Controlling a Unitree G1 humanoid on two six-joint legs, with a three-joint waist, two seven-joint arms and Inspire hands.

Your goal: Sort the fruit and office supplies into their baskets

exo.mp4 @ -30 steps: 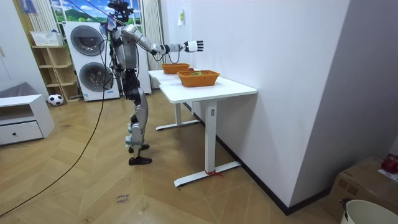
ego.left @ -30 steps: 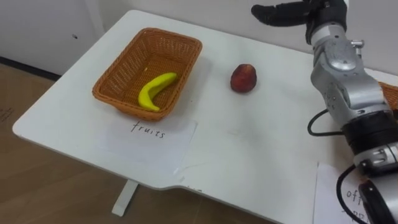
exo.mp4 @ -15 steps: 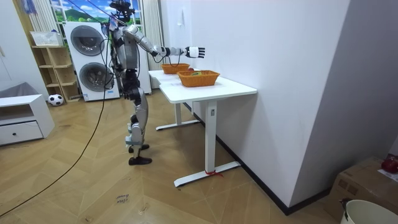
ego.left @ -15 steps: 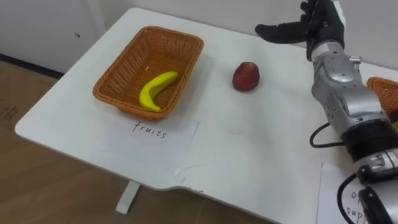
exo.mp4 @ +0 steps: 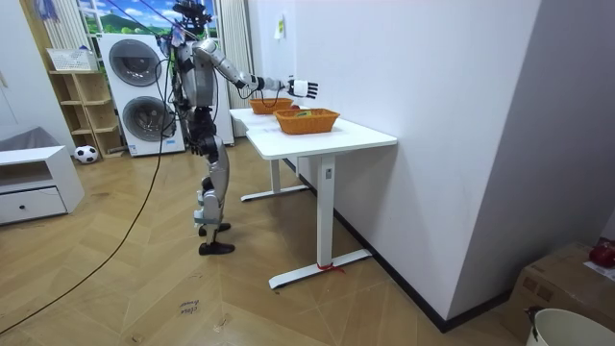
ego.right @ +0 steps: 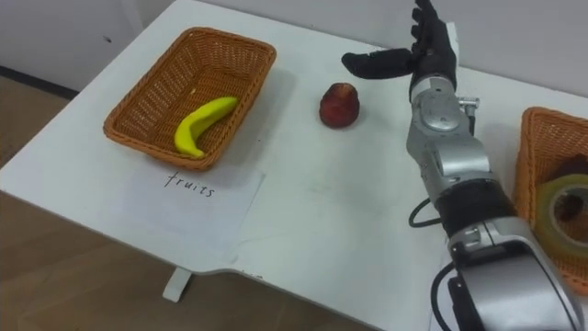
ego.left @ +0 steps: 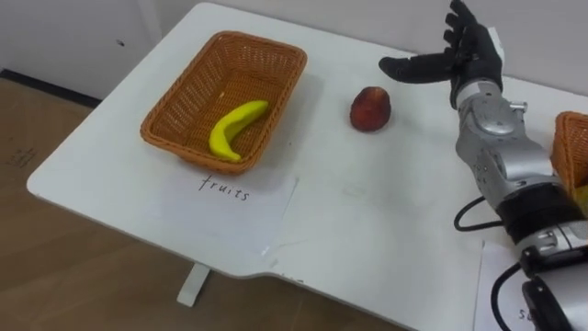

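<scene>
The right robot hand (ego.left: 470, 60) hovers spread wide and empty above the bench (ego.left: 367, 211), just right of the apple (ego.left: 370, 108). The left basket (ego.left: 175, 138) holds a banana (ego.left: 235, 129); the right basket (ego.right: 526, 156) holds a tape roll (ego.right: 560, 216).

White worktop (exo.mp4: 332, 141) on white pedestal legs, set against a plain white wall (exo.mp4: 432, 115). Floor (exo.mp4: 144, 298): light wood parquet, laid herringbone. Two front-loading washing machines (exo.mp4: 130, 62), stacked, at the far end of the room. Open wooden shelf unit (exo.mp4: 80, 111) just beside them, towards the room view's left. Low white cabinet (exo.mp4: 34, 187) with a drawer at the room view's left edge. Black-and-white ball (exo.mp4: 86, 154) on the floor near the shelves. Cardboard box (exo.mp4: 562, 279) and white bucket (exo.mp4: 574, 329) in the lower right corner. Light bright and even.
</scene>
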